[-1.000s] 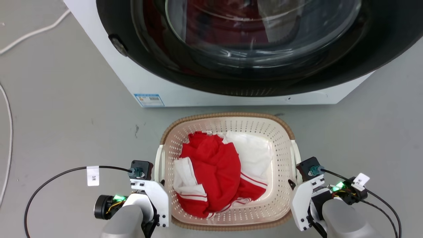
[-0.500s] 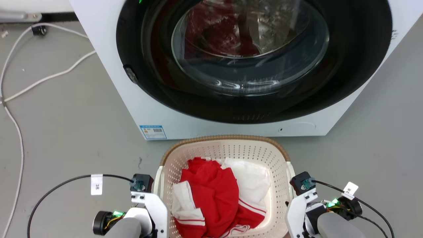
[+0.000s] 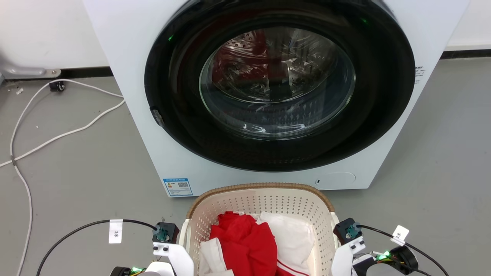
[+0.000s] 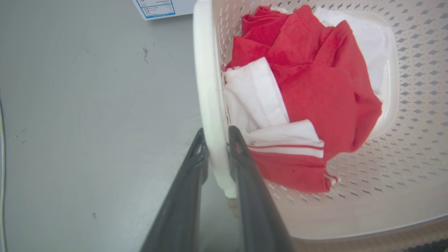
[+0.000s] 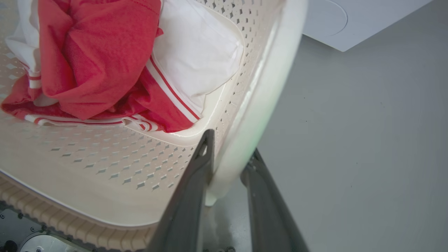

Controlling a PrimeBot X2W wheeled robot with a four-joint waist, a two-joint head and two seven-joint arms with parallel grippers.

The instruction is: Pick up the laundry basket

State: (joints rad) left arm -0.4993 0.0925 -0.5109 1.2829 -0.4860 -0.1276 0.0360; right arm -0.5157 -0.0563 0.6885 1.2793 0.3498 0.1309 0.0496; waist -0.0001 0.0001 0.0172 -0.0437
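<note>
The laundry basket (image 3: 261,189) is cream-white and perforated with a brown woven rim, at the bottom centre of the head view in front of the washing machine. Red and white clothes (image 3: 245,241) lie in it. In the left wrist view my left gripper (image 4: 217,134) is shut on the basket's white left loop handle (image 4: 208,87), one dark finger on each side of it. My right gripper (image 5: 231,145) is likewise shut on the right loop handle (image 5: 266,94). In the head view the fingers are hidden below the wrist mounts.
A white washing machine (image 3: 126,57) with a round dark glass door (image 3: 276,84), shut, stands right behind the basket. A white cable (image 3: 57,134) runs over the grey floor at the left. Bare floor lies on both sides of the basket.
The head camera has swung upward, so the washer, basket and wrists sit lower in the picture. The basket's far rim now overlaps the washer's lower edge. Both grippers stay on the handles.
</note>
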